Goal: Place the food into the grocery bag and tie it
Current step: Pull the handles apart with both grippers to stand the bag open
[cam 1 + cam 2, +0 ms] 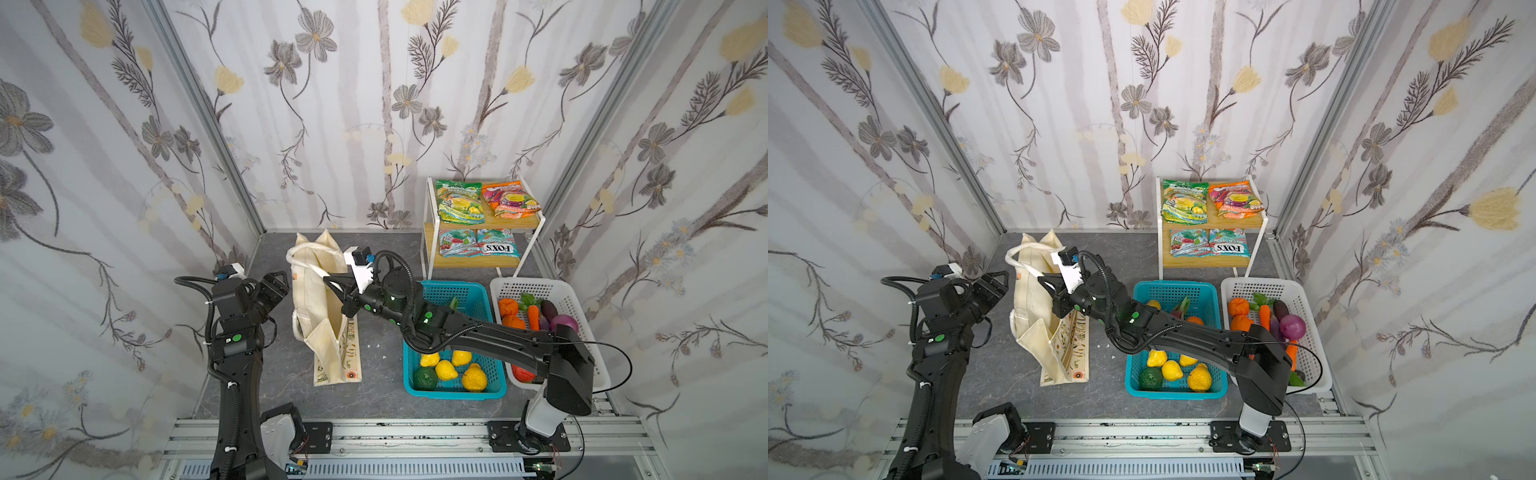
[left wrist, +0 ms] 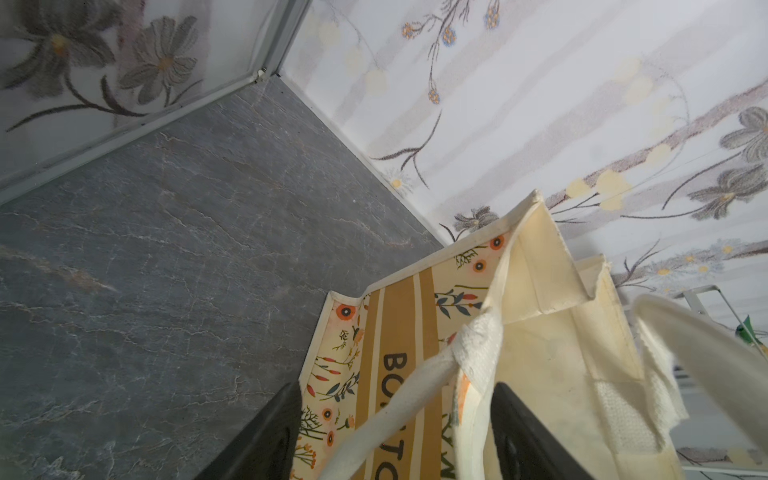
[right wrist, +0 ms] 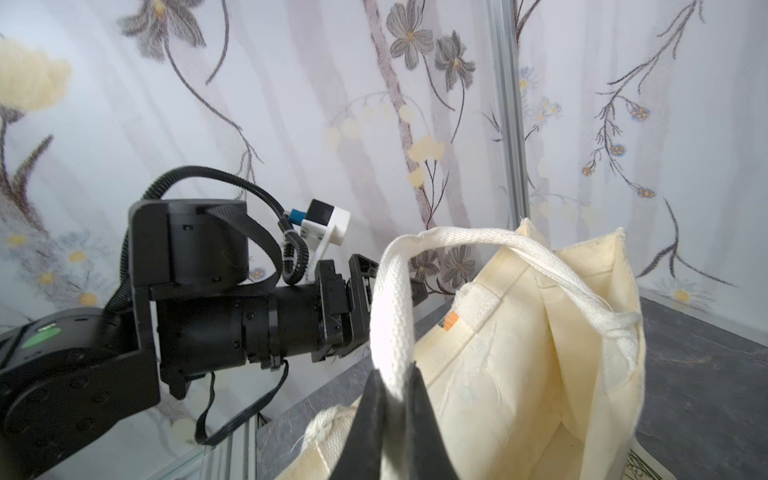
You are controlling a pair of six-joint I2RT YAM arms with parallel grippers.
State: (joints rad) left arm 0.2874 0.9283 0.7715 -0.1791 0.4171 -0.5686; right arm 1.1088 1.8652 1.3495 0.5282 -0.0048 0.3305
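Top view: lemons (image 1: 445,369) lie in the teal basket (image 1: 457,394).

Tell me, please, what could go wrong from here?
The right gripper is shut on one rope handle; a hard pull might topple the upright grocery bag.
The left gripper, open near the other handle, might also pinch the bag's rim.
The lemons sit in the teal basket; tying now may be premature.

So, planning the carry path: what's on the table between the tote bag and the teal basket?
Both top views show bare grey tabletop there, with a few small white specks; the right arm crosses above it.
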